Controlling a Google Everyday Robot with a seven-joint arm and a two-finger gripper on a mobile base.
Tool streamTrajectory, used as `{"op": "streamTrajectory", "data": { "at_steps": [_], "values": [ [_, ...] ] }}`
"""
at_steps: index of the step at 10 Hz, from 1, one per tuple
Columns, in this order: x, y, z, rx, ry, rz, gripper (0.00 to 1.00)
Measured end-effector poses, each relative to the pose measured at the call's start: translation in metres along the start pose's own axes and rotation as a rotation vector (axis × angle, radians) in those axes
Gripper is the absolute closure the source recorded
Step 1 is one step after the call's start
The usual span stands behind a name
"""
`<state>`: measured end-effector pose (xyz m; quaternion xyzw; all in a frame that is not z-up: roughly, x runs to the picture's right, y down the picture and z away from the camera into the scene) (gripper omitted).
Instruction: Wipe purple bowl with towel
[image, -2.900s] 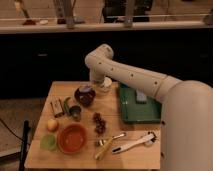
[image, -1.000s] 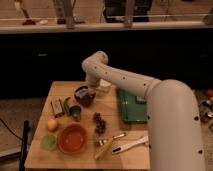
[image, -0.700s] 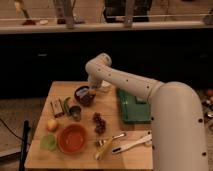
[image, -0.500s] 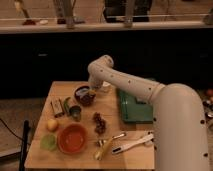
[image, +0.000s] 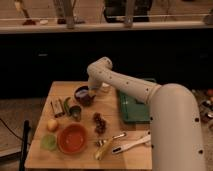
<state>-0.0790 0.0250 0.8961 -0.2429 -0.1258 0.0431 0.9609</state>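
Note:
The purple bowl (image: 83, 95) stands on the wooden table (image: 40, 160), left of centre. My arm bends down from its elbow (image: 100, 70) to the bowl. My gripper (image: 93, 90) is at the bowl's right rim, just over its inside. A pale patch (image: 104, 88) shows right beside the wrist, between the bowl and the green tray. It looks like a clear container with a white top, mostly hidden by my arm. It is not held.
A green tray (image: 134, 106) lies to the right. A grey block (image: 57, 107) and a tin can (image: 75, 112) are near the bowl. In front are grapes (image: 99, 122), an orange bowl (image: 72, 138), a small green bowl (image: 48, 142), a yellow fruit (image: 52, 125), a banana (image: 103, 149) and a white brush (image: 131, 145).
My arm's elbow has moved a little right and down, and the wrist has shifted over the purple bowl's right side. The bowl and the other things have stayed put.

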Motion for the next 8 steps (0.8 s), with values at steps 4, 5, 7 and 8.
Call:
{"op": "streamTrajectory", "data": {
  "at_steps": [4, 5, 7, 8],
  "values": [
    [-0.003, -0.002, 0.008, -0.013, 0.004, -0.01, 0.99],
    [-0.003, -0.005, 0.011, -0.012, 0.007, -0.011, 0.99],
    [-0.006, -0.013, 0.016, -0.01, 0.013, -0.019, 0.99],
    [-0.007, -0.017, 0.019, -0.009, 0.014, -0.024, 0.99]
  ]
}}
